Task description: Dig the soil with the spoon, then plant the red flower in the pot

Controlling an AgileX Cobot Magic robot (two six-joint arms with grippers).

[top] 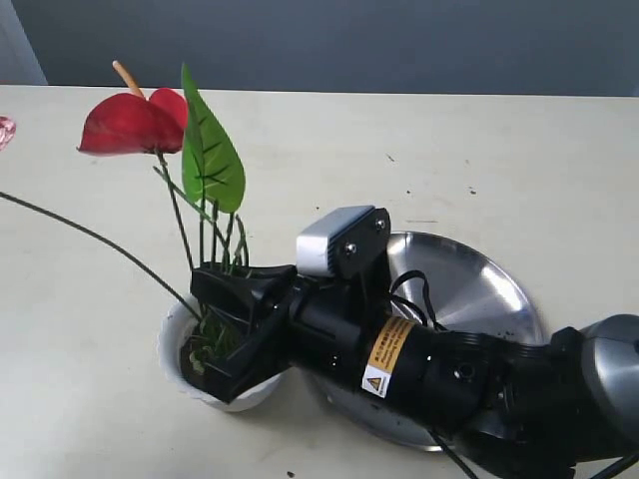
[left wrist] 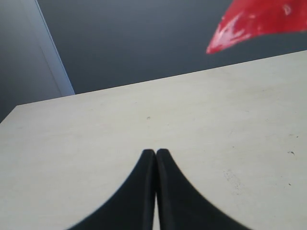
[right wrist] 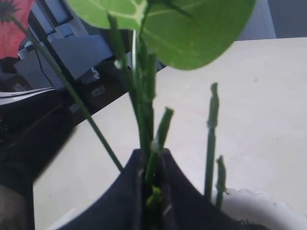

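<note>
Both sets of fingers were closed: your right gripper (top: 222, 344) pinched the red flower (top: 135, 122) by its stems, upright over the pot (top: 176, 344) for planting, while your left gripper (left wrist: 156, 154) held nothing, above bare desk (left wrist: 216, 110).

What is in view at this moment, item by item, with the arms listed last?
Artificial red flower with heart-shaped bloom, green leaf and thin stems: one, standing upright in the pot.
Small white pot with wavy rim: one, left of centre on the table.
Dark soil: a little visible inside the pot.
Round shiny steel plate: one, right of the pot, partly behind the arm.
Cream table: one.
Pink object: one, at the far left edge, unidentifiable.
Right gripper: black, shut on the stems above the pot.
Left gripper: black, shut, empty, over bare table.
</note>
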